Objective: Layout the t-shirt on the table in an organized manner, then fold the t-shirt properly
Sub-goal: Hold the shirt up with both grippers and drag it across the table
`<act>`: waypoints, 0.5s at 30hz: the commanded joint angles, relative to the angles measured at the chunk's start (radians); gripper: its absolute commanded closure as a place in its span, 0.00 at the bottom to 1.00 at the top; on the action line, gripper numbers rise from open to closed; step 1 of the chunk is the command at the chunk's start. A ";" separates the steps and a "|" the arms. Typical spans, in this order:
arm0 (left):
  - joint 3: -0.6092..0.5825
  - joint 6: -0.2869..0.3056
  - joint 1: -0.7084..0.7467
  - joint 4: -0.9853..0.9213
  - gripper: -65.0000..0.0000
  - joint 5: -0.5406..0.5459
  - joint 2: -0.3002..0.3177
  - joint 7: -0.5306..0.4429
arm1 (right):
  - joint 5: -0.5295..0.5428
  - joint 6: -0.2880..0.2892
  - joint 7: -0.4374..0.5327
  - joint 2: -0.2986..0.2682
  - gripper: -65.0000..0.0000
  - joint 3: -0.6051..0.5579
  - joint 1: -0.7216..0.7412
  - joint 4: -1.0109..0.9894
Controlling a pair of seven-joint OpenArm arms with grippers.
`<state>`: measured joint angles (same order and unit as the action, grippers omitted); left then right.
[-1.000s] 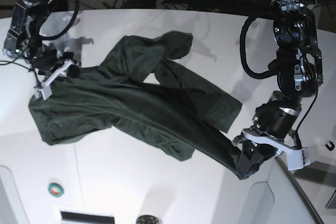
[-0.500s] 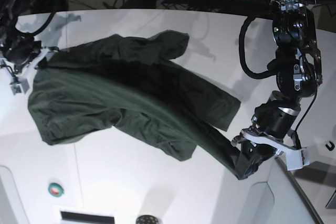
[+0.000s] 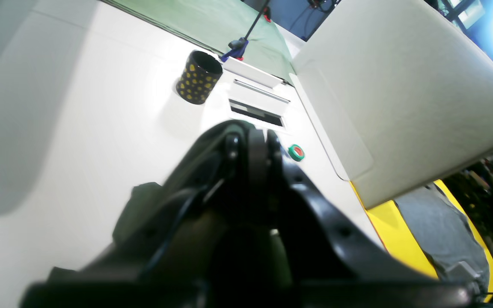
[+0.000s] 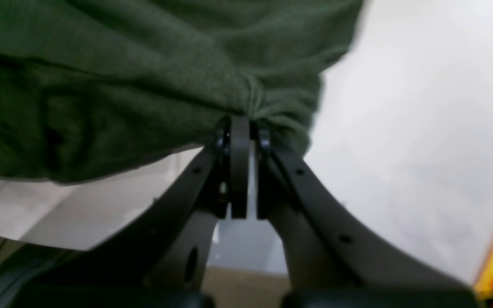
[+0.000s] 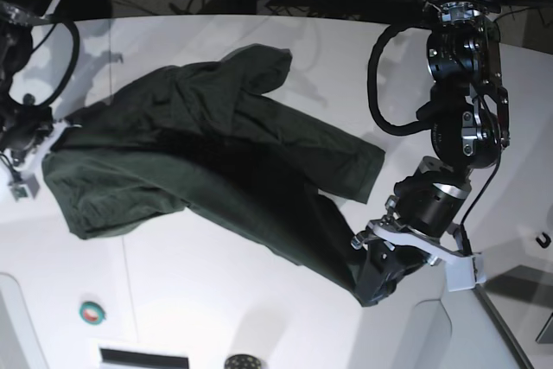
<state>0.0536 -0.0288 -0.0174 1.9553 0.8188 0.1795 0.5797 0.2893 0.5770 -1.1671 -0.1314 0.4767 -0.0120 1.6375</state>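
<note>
Stretched since a moment ago, the wrinkled dark-green knit t-shirt (image 5: 207, 162) spans the smooth white table (image 5: 216, 300) in the base view. Right wrist view: right gripper (image 4: 240, 124) pinches fabric. Left wrist view: left gripper (image 3: 250, 141) clamped shut, with dark cloth beside it.

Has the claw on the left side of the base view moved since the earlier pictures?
Yes. The right claw, shut on the t-shirt, has gone up from the table, lifting the cloth with it.
</note>
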 commanded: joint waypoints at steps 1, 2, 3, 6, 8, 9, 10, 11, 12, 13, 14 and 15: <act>0.010 0.005 -0.019 0.022 1.00 0.010 0.005 -0.030 | 0.012 0.002 0.023 -0.007 0.99 -0.003 0.025 -0.012; 0.012 0.005 -0.020 0.022 1.00 0.009 0.005 -0.030 | 0.012 -0.001 0.037 -0.007 0.99 -0.005 0.036 -0.041; 0.012 0.005 -0.028 0.022 1.00 0.009 0.007 -0.030 | 0.012 -0.001 0.051 -0.007 0.99 -0.008 0.043 -0.070; 0.009 0.005 -0.029 0.020 1.00 0.009 0.012 -0.030 | 0.011 -0.002 0.059 -0.007 0.85 -0.008 0.054 -0.124; 0.002 0.005 -0.028 0.020 1.00 0.009 0.012 -0.030 | 0.011 -0.002 0.060 -0.007 0.63 -0.008 0.045 -0.124; 0.001 0.005 -0.028 0.019 1.00 0.007 0.013 -0.030 | 0.011 -0.002 0.062 -0.004 0.52 -0.002 0.033 -0.122; -0.001 0.005 -0.028 0.019 1.00 0.007 0.013 -0.030 | 0.011 -0.002 0.066 -0.003 0.44 0.001 0.022 -0.116; -0.002 0.005 -0.026 0.019 1.00 0.007 0.013 -0.030 | 0.011 -0.002 0.078 -0.001 0.44 0.001 0.008 -0.101; -0.002 0.005 -0.017 0.019 1.00 0.007 0.013 -0.030 | 0.012 -0.002 0.089 0.000 0.45 0.001 -0.018 -0.079; -0.001 0.005 -0.006 0.019 1.00 0.007 0.013 -0.030 | 0.017 -0.002 0.092 0.002 0.46 0.001 -0.049 -0.050; -0.001 0.005 -0.002 0.019 1.00 0.007 0.013 -0.030 | 0.018 -0.002 0.091 0.008 0.47 0.000 -0.076 -0.023; 0.001 0.005 0.004 0.019 1.00 0.007 0.013 -0.030 | 0.018 -0.002 0.094 0.028 0.47 -0.005 -0.108 0.007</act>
<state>0.0509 -0.0296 0.0044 1.9549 0.8146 0.1864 0.5762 0.2939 0.5762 -1.0805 -0.1005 0.4732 -0.1307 1.6306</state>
